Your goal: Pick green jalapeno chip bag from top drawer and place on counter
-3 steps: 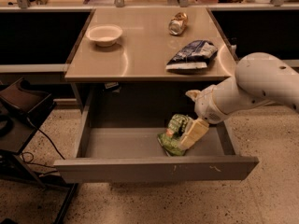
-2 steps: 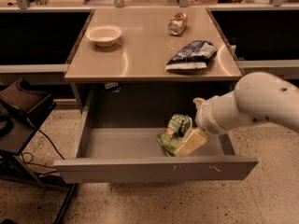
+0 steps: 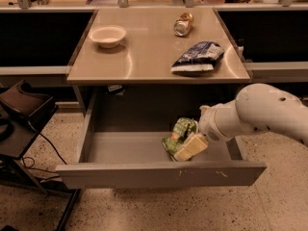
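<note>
The top drawer (image 3: 144, 174) stands pulled open, and the green jalapeno chip bag (image 3: 179, 133) sits crumpled inside it toward the right, just behind the front panel. The gripper (image 3: 192, 147) reaches in from the right and touches the bag's near side; it has not closed on the bag. Beyond, the counter (image 3: 144, 52) carries a blue-and-white chip bag (image 3: 197, 57), then a pale bowl (image 3: 108, 35) and a tipped can (image 3: 183, 24).

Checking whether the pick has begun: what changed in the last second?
The arm sank lower, bringing the gripper down at the green jalapeno chip bag in the top drawer. The bag has not been lifted. The bowl, can and blue chip bag on the counter stayed put.
</note>
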### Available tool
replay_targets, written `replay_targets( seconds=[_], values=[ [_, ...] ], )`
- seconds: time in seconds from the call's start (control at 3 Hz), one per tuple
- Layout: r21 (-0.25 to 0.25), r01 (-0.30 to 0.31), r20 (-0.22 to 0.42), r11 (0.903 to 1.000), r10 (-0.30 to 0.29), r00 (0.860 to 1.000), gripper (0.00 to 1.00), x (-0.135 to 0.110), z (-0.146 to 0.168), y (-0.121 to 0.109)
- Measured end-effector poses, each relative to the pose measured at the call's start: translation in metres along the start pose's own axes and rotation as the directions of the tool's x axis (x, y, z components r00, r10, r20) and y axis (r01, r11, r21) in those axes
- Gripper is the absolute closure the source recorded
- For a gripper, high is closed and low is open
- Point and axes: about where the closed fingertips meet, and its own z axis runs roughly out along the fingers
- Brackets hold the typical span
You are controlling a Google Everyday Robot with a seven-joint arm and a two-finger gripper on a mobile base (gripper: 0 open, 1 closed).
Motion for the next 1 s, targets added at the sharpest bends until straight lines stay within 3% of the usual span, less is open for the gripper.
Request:
replay_targets(
  seconds=[0.33,1.0],
  values=[
    [0.026,-0.218,0.051,0.9755,0.217,0.975,0.0,0.0047,-0.0108,-0.0451],
    [0.039,-0.236,0.065,0.9709,0.233,0.97,0.0,-0.0015,-0.0169,-0.0521]
  ],
)
